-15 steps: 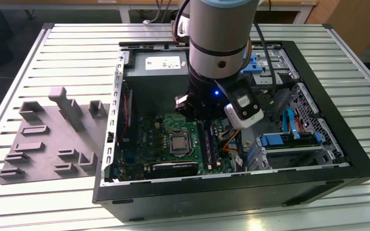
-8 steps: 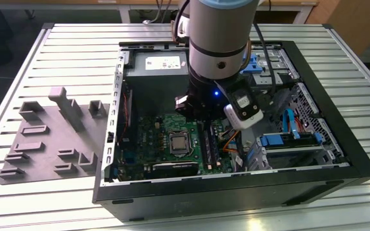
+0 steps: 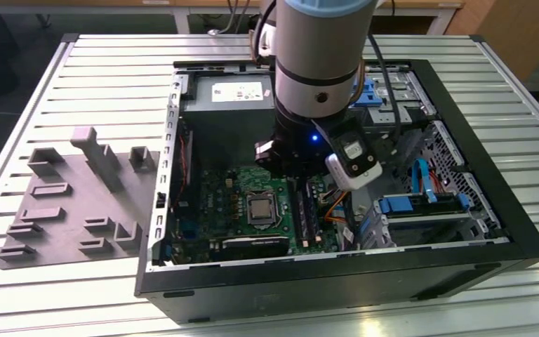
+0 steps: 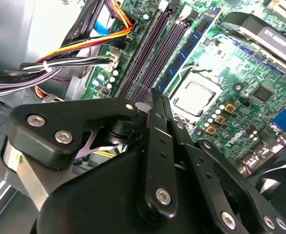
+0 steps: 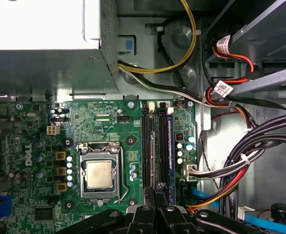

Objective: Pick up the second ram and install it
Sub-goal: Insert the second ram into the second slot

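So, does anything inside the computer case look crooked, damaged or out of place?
Nothing stands out. The memory stick lies straight in its slot, parallel to the slots beside it on the motherboard, and the cables run beside the board. The gripper hangs over the slots.

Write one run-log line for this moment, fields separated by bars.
gripper: shut, inside open computer case | position: above memory slots beside CPU socket | one stick seated in slot | grey tray: outside case
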You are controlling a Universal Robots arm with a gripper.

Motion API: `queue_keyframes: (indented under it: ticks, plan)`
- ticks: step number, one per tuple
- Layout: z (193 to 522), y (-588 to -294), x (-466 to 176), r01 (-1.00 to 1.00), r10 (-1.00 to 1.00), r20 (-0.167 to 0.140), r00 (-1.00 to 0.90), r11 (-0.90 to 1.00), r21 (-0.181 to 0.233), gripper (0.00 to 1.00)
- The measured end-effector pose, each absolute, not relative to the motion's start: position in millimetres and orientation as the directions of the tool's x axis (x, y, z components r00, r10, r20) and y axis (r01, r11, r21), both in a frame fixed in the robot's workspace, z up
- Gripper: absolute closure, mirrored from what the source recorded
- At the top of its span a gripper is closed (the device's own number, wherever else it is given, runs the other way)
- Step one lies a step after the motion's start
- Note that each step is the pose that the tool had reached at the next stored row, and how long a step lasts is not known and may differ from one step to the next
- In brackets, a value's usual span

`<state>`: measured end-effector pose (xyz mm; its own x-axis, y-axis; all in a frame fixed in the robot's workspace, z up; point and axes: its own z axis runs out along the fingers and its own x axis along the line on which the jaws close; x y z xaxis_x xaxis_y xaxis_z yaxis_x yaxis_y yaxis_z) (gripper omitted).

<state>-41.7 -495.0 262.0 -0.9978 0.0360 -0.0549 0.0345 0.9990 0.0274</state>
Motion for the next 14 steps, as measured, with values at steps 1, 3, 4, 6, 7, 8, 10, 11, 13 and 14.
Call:
queue_keyframes:
  ticks: [1, 3, 4, 6, 7, 8, 10, 11, 13, 14]
  plan:
    - [261.7, -494.9, -41.7, 0.035, 0.036, -0.055, -0.998, 0.999, 0.027, 0.89]
    - [261.1, -494.9, -41.7, 0.035, 0.037, -0.055, -0.998, 0.999, 0.028, 0.89]
    - [260.8, -494.9, -41.7, 0.036, 0.037, -0.055, -0.998, 0.999, 0.028, 0.89]
    - [260.1, -494.8, -41.7, 0.036, 0.038, -0.055, -0.998, 0.999, 0.028, 0.89]
    - [259.8, -494.8, -41.7, 0.037, 0.038, -0.055, -0.998, 0.999, 0.028, 0.89]
    - [259.5, -494.8, -41.7, 0.037, 0.039, -0.055, -0.998, 0.999, 0.027, 0.89]
    - [258.9, -494.7, -41.7, 0.038, 0.039, -0.055, -0.998, 0.999, 0.028, 0.89]
    - [258.6, -494.7, -41.7, 0.038, 0.04, -0.055, -0.998, 0.999, 0.028, 0.89]
    - [258.0, -494.7, -41.7, 0.039, 0.04, -0.055, -0.998, 0.999, 0.028, 0.89]
    - [257.7, -494.6, -41.7, 0.039, 0.04, -0.055, -0.998, 0.999, 0.028, 0.89]
